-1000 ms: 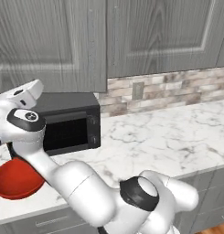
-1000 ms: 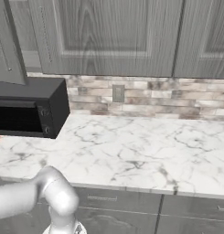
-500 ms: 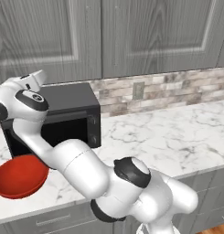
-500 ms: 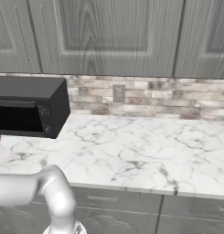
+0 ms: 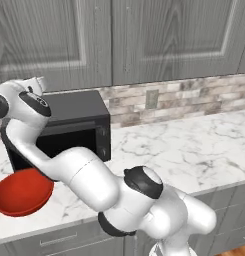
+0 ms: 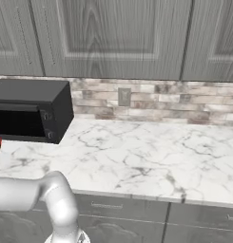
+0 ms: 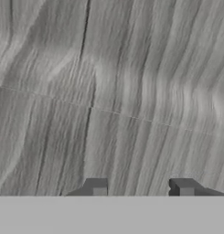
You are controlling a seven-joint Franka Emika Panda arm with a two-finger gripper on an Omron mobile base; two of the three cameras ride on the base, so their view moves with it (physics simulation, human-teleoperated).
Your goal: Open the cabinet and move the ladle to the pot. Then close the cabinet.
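The cabinet [image 5: 49, 40] fills the wall above the counter, and both of its grey wood-grain doors lie flat and shut. In the right base view the same cabinet [image 6: 113, 38] shows slim vertical handles beside the door seam. My arm reaches up to the far left, and its wrist [image 5: 31, 100] is in front of the left door's lower edge. In the hand view the gripper [image 7: 141, 188] faces the wood grain [image 7: 113, 68] from very close. Its two fingertips [image 7: 97, 187] stand apart with nothing between them. The ladle is out of view.
A black microwave [image 5: 74, 130] stands on the marble counter [image 5: 194, 145] under the cabinet. A wide red pot [image 5: 21, 192] sits at the counter's front left. Grey drawer fronts [image 6: 127, 209] run below the counter. A wall outlet [image 6: 123, 96] is set in the stone backsplash.
The left cabinet door, ajar a second ago, has swung flat and shut. My wrist has risen toward the upper left with it.
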